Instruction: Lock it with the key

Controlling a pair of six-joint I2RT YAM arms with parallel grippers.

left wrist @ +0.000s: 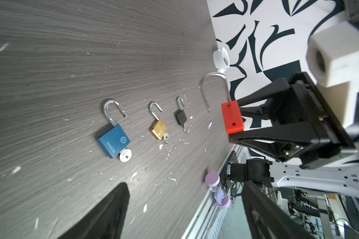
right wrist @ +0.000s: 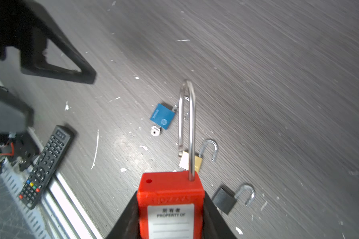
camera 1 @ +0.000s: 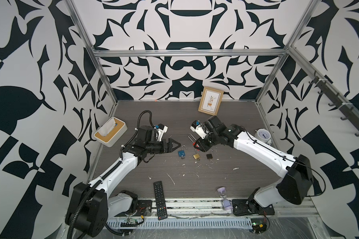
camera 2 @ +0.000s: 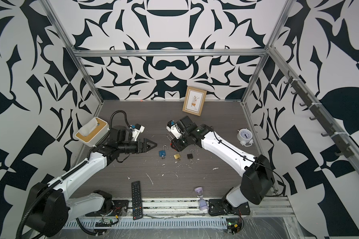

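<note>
Red padlock (right wrist: 170, 198) clamped in right gripper (left wrist: 233, 122), shackle (right wrist: 192, 124) popped open | left gripper (camera 1: 177, 144) spread wide, hovering just beside blue padlock (camera 1: 181, 153) | brass padlock (camera 1: 196, 156), black padlock (camera 1: 209, 156) alongside, keys (left wrist: 125, 157) in

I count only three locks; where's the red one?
Near the centre in both top views, the red lock is in the right gripper, behind the brass lock.

right hand (camera 1: 197, 145) | grips red padlock (camera 1: 194, 144); blue padlock (camera 1: 181, 153) | on table (camera 1: 164, 118)
</note>
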